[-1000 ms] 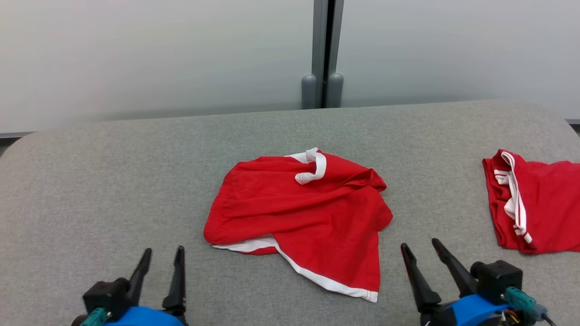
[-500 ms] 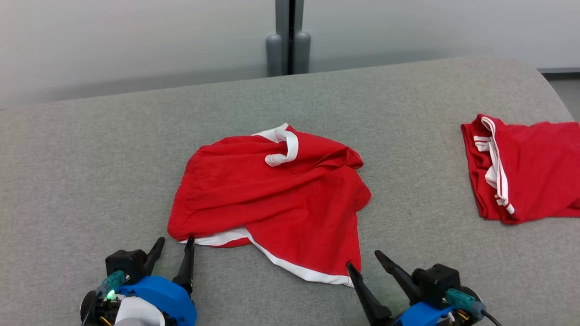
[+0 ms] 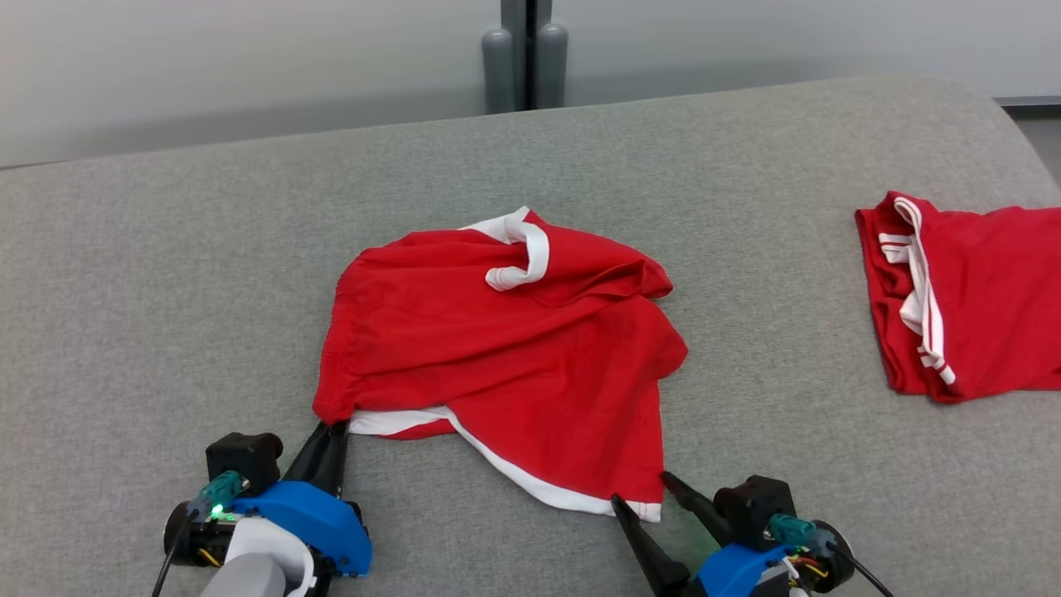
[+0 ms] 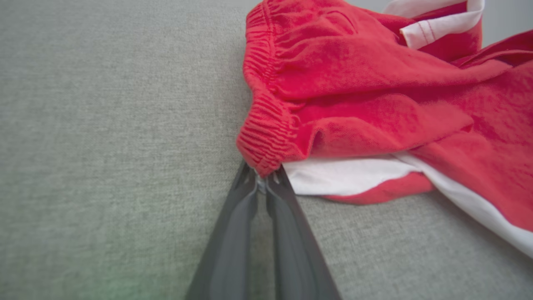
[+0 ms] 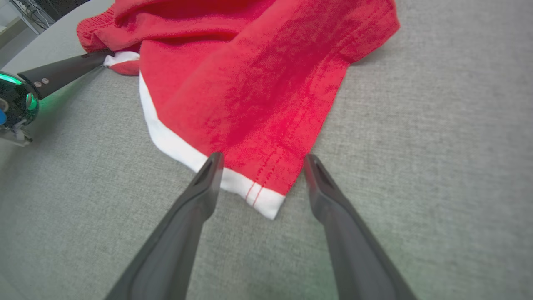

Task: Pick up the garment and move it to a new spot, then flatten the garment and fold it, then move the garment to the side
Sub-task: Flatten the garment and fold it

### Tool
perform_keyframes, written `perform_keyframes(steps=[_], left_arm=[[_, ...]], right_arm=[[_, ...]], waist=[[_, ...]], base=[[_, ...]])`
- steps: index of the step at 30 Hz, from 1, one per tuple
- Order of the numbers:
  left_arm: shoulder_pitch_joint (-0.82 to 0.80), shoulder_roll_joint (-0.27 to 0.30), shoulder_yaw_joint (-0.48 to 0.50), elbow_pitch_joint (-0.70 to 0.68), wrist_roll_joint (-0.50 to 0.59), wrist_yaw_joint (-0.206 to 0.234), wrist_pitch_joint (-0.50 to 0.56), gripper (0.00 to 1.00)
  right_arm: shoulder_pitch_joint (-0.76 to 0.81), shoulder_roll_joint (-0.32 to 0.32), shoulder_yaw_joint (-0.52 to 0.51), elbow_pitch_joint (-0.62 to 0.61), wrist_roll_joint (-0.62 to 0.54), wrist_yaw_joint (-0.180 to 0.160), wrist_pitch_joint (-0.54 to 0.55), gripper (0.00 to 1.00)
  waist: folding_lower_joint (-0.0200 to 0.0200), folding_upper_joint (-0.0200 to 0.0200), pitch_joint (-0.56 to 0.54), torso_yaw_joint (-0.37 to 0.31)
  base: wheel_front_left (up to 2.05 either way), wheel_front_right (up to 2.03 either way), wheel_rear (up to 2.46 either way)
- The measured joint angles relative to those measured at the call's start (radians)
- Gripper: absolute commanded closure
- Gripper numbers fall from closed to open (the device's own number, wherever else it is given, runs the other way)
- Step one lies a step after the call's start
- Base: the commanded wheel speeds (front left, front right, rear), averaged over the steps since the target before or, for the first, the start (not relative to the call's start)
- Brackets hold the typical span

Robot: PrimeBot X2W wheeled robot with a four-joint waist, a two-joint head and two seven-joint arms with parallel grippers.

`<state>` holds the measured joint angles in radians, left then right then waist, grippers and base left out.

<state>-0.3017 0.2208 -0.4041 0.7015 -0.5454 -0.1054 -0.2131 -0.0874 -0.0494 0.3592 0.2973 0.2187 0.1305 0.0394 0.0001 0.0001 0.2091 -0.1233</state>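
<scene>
The garment (image 3: 497, 348) is a pair of red shorts with white trim, lying crumpled in the middle of the grey padded surface. My left gripper (image 3: 336, 427) is shut on its near-left waistband corner; in the left wrist view the fingertips (image 4: 261, 181) pinch the elastic edge of the garment (image 4: 374, 96). My right gripper (image 3: 642, 489) is open at the near-right hem corner. In the right wrist view its two fingers (image 5: 262, 160) straddle the white-edged corner of the garment (image 5: 250, 83), touching nothing. The left gripper's fingers (image 5: 62, 73) show at that view's upper left.
A second red garment with white stripes (image 3: 970, 307) lies at the surface's right edge. The grey padded surface (image 3: 166, 290) stretches bare to the left and behind the shorts. A grey post (image 3: 526, 54) stands against the wall behind.
The head camera has dipped and shifted. My left gripper has reached the waistband corner and shut on it. My right gripper has come up to the hem corner, still open.
</scene>
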Motion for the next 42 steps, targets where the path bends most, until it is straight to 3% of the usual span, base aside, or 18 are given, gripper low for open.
perform_keyframes(steps=[9,10,11,12,20,27,33,38,42], left_arm=[[-0.034,-0.016,-0.037,0.03,-0.001,-0.011,-0.01,1.0],[-0.035,-0.016,-0.039,0.033,-0.002,-0.011,-0.014,1.0],[-0.037,-0.017,-0.041,0.036,-0.003,-0.012,-0.015,1.0],[-0.039,-0.017,-0.043,0.038,-0.005,-0.014,-0.017,1.0],[-0.038,-0.016,-0.031,0.024,-0.029,-0.018,-0.035,1.0],[0.006,-0.019,0.018,-0.159,-0.081,-0.018,-0.042,1.0],[0.069,-0.007,0.063,-0.441,-0.19,-0.008,0.073,1.0],[0.124,0.021,0.092,-0.707,-0.286,0.042,0.212,1.0],[0.099,0.056,0.122,-0.854,-0.346,0.09,0.327,1.0]], right_arm=[[-0.049,0.0,0.003,0.092,-0.034,0.0,0.042,0.0],[-0.054,0.0,0.009,0.1,-0.044,0.0,0.049,0.16],[-0.059,0.0,0.013,0.106,-0.047,0.0,0.056,0.63],[-0.067,-0.002,0.017,0.112,-0.052,-0.002,0.063,1.0],[-0.075,0.004,-0.012,0.114,-0.048,0.001,0.032,1.0],[-0.085,0.001,-0.128,-0.065,-0.034,0.0,0.026,1.0],[-0.085,-0.004,-0.196,-0.307,-0.066,0.0,0.161,1.0],[-0.113,-0.04,-0.228,-0.494,-0.053,0.0,0.262,1.0],[-0.214,-0.107,-0.244,-0.558,-0.043,0.0,0.312,1.0]], waist=[[-0.0002,0.0,0.011,0.038],[-0.0002,0.0,0.012,0.04],[-0.0002,0.0,0.012,0.041],[-0.0002,0.0,0.011,0.042],[-0.0001,0.0,-0.002,0.029],[-0.0001,-0.0001,-0.029,-0.002],[-0.0002,0.0,-0.046,-0.029],[-0.0002,0.0,-0.042,-0.041],[-0.0002,0.0,-0.015,-0.043]], base=[[0.0,0.0,0.0],[0.0,0.0,0.0],[0.0,0.0,0.0],[0.0,0.0,0.0],[0.0,0.0,0.0],[0.0,0.0,0.0],[0.0,0.0,0.0],[0.0,0.0,0.0],[0.0,0.0,0.0]])
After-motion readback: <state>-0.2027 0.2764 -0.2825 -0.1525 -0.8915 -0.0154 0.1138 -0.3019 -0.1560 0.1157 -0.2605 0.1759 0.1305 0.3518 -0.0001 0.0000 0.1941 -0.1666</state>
